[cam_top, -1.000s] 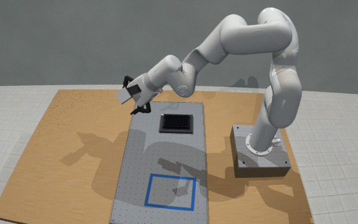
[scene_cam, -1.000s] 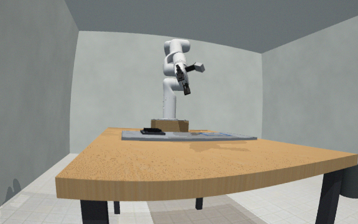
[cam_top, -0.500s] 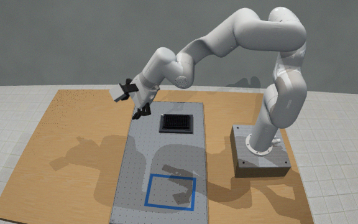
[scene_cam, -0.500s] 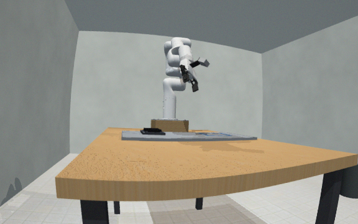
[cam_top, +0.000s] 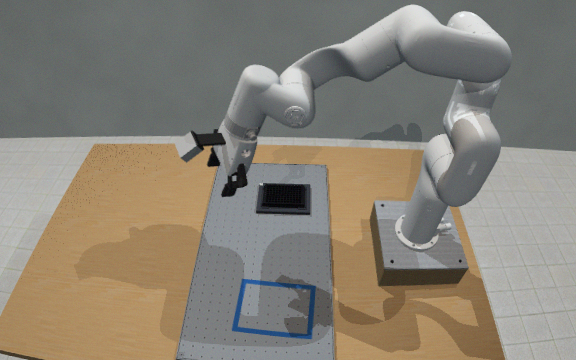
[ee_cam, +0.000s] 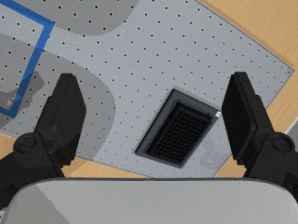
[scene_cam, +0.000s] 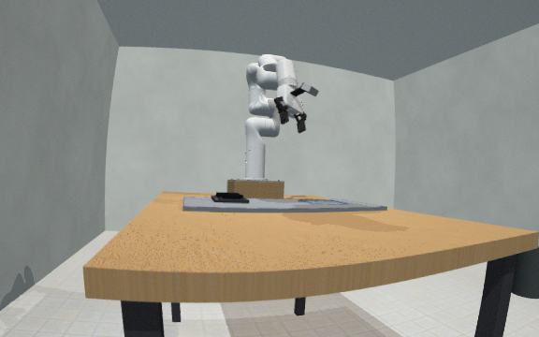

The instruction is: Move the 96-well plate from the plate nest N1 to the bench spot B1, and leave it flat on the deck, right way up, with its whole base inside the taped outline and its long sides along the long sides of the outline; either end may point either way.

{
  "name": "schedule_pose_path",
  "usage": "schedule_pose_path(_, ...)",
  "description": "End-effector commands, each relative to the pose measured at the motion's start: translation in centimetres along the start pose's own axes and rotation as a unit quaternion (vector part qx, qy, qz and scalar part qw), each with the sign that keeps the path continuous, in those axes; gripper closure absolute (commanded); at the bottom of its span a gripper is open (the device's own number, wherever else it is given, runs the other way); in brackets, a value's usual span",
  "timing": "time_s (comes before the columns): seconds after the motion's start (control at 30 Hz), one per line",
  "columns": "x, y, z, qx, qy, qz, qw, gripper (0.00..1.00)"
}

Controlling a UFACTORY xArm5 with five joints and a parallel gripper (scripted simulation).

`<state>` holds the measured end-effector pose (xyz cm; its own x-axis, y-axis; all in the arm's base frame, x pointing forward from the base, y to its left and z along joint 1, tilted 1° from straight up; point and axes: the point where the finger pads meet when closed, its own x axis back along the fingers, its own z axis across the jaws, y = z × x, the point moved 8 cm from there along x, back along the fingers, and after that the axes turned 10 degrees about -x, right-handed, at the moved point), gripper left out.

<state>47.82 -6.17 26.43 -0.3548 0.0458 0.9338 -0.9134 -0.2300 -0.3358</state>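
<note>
Black 96-well plate [cam_top: 284, 196] is sitting flat in its dark oblong nest [cam_top: 260, 209] on the grey perforated metal deck [cam_top: 248, 240], which lies on the light wooden worktop [cam_top: 118, 240]. Nearer the top camera, the blue taped outline [cam_top: 238, 305] has nothing in it. Further back, the white arm's black two-finger hand [cam_top: 225, 176] hangs well above the deck, off the plate's side, fingers spread wide, holding nothing.

In the top view we lose the near end of the perforated deck [cam_top: 228, 300] and the worktop's [cam_top: 118, 240] near right corner past the bottom edge. From the exterior view, the 96-well plate [scene_cam: 228, 197] looks too small for us to make out its wells. The wrist view crops the blue taped outline [ee_cam: 36, 56] at the left edge.
</note>
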Motion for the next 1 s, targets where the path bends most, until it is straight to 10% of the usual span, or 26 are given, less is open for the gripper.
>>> schedule_pose_path(0.0,0.9,0.0,-0.6,-0.018,-0.008,-0.016,1.000,0.00)
schedule_pose_path(0.97,7.6,2.5,-5.7,-0.171,-0.031,-0.154,0.973,0.00)
